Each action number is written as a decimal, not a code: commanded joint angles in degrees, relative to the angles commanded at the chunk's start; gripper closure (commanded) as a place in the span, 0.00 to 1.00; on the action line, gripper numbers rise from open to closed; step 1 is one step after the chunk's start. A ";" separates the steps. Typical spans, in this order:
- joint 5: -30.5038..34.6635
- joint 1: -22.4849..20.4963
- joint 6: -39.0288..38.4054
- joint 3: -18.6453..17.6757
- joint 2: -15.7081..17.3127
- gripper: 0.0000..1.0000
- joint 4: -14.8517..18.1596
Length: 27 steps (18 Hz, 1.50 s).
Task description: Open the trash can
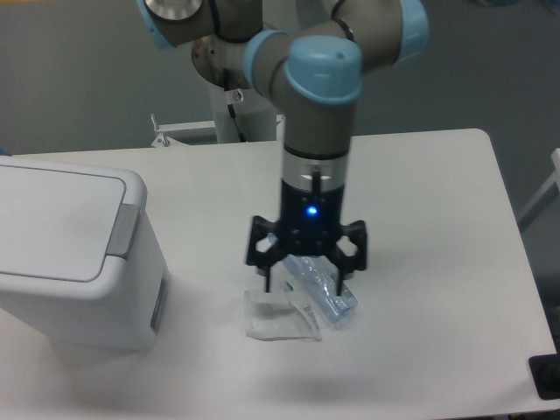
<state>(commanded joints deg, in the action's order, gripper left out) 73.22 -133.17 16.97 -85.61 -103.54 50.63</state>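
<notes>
Camera: trash can (74, 254) left of fingers (268, 280).

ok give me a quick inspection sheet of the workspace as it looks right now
surface: white table, no spills seen
job's things: trash can at the left edge, flat lid down, grey latch tab on its rim untouched
clutter: clear plastic bottle lying on its side under the gripper; crumpled white wrapper beside it
grippers: gripper pointing down over the bottle, fingers spread to either side of it, blue light on; well right of the trash can
cables: thin dark cable at the arm base
surroundings: grey floor behind the table; white bracket at the far edge; dark object at bottom right, unclear
</notes>
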 joint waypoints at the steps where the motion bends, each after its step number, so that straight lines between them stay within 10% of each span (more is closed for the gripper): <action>1: -0.61 0.62 -0.79 -0.17 0.70 0.00 0.00; 27: -5.19 5.02 -4.76 -7.91 5.98 0.00 -0.09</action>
<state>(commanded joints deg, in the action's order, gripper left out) 68.03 -128.14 12.22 -93.52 -97.56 50.54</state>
